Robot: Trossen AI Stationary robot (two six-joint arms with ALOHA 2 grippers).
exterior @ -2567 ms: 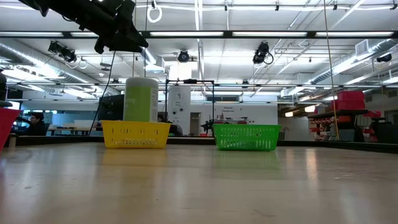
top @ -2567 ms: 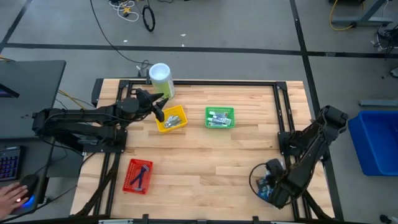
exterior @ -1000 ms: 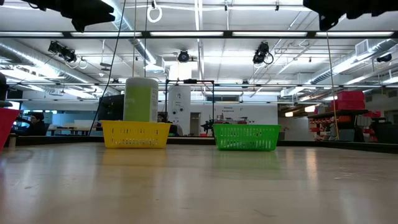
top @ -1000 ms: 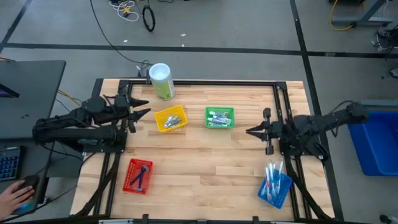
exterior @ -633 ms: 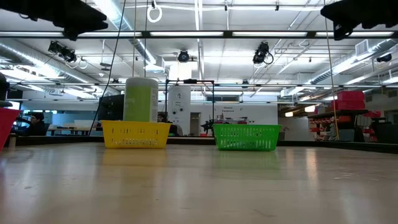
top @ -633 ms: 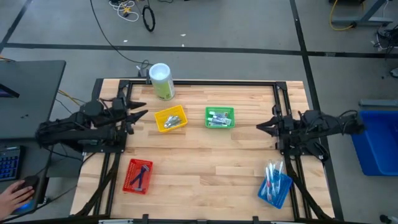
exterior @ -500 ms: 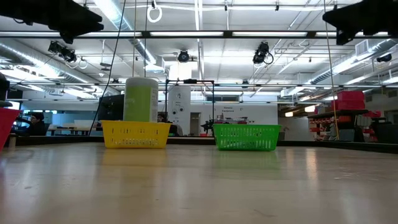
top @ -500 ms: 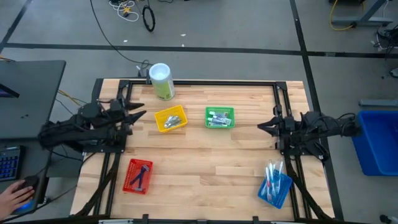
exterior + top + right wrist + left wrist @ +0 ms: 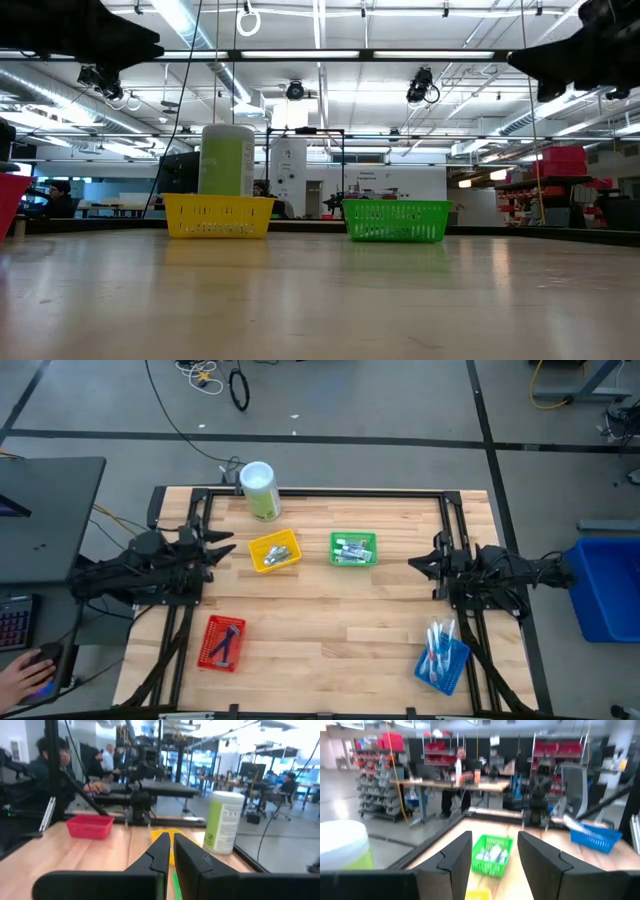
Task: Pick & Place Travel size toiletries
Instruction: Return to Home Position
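Note:
The travel size toiletries lie sorted in four small baskets on the wooden table. White tubes fill the green basket (image 9: 353, 548), small items the yellow basket (image 9: 275, 551), dark blue sticks the red basket (image 9: 223, 642), and toothbrushes (image 9: 437, 643) the blue basket (image 9: 442, 660). My left gripper (image 9: 228, 547) hovers open and level at the table's left edge, left of the yellow basket. In the left wrist view the green basket (image 9: 491, 855) shows far off between its fingers. My right gripper (image 9: 412, 565) hovers shut and level at the right edge, right of the green basket, holding nothing.
A green canister with a white lid (image 9: 258, 490) stands at the far edge behind the yellow basket. Black frame rails (image 9: 455, 540) run along the table's sides. Bare wood lies in the table's middle. A person's hand (image 9: 25, 678) rests at a desk off the left.
Both arms have folded back toward their bases and the right one has risen, as the low view shows. My left gripper has drawn slightly toward the table's left edge, still open. My right gripper has kept to the right edge, still shut. The baskets have not moved.

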